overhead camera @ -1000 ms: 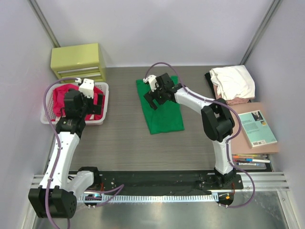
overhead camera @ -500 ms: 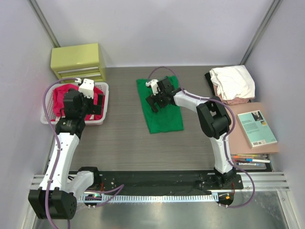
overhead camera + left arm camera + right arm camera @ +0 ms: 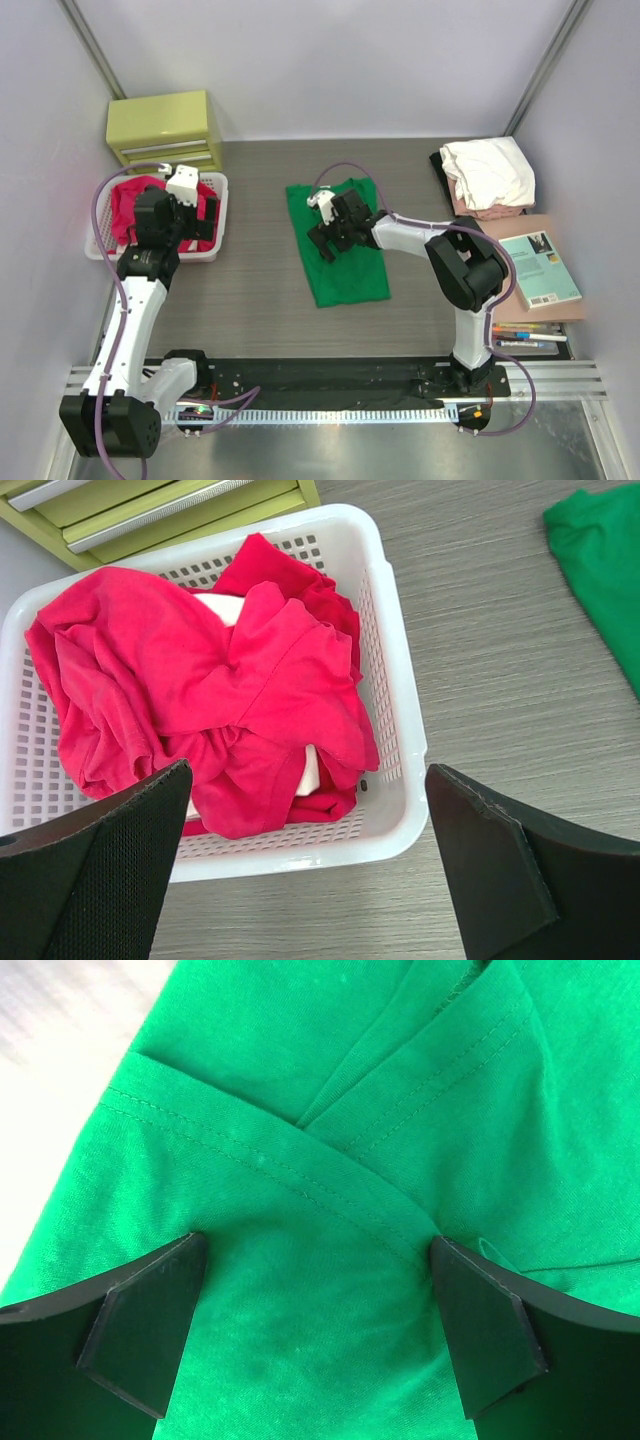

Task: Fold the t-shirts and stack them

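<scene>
R gripper (image 3: 332, 238), jaws spread wide w/ nothing clamped, has slid toward the near edge along the green t-shirt (image 3: 352, 272) vs a sec ago, elbow tucked lower. The shirt has shifted nearer too and lies mid-way across the table (image 3: 260, 290), creased between the fingers. L gripper (image 3: 308, 777) hasn't moved: released, above the red t-shirts (image 3: 230, 680) heaped in the white basket (image 3: 398, 730), far left. White/pink shirts (image 3: 488, 172) stay piled far right.
</scene>
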{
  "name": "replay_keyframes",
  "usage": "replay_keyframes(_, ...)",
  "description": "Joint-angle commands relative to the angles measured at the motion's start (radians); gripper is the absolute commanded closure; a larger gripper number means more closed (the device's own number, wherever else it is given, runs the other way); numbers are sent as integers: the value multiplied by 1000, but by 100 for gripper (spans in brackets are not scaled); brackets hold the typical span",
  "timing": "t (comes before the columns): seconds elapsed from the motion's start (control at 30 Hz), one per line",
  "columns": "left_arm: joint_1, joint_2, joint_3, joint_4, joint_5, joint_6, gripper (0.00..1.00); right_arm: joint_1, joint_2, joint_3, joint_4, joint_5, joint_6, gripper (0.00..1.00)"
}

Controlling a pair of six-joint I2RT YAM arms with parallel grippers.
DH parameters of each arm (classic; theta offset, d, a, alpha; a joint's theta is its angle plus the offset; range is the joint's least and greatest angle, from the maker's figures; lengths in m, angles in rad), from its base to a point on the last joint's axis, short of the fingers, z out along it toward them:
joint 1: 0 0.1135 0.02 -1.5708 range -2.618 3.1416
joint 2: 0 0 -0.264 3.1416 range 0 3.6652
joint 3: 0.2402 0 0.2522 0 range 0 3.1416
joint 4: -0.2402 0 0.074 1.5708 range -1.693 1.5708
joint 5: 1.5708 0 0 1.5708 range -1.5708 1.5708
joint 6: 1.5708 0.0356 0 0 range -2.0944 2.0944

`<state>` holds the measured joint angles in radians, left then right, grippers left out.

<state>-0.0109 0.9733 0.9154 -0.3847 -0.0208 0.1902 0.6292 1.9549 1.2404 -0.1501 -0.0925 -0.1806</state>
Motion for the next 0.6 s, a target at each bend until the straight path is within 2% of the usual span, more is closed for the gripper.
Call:
replay_keyframes(0.0, 6, -10, 8, 35, 16, -3, 0, 56, -48, -68, -19, -15, 43, 0)
replay_keyframes(0.33, 8, -7, 8, 21, 18, -6, 0, 69, -66, -107, 56, 132, 20, 0)
replay_keyframes(0.47, 6, -10, 2, 18, 45, -3, 0, 69, -166, -128, 144, 268, -8, 0)
replay_keyframes(0.57, 6, -13, -3, 14, 51, -6, 0, 69, -279, -180, 304, 365, -45, 0)
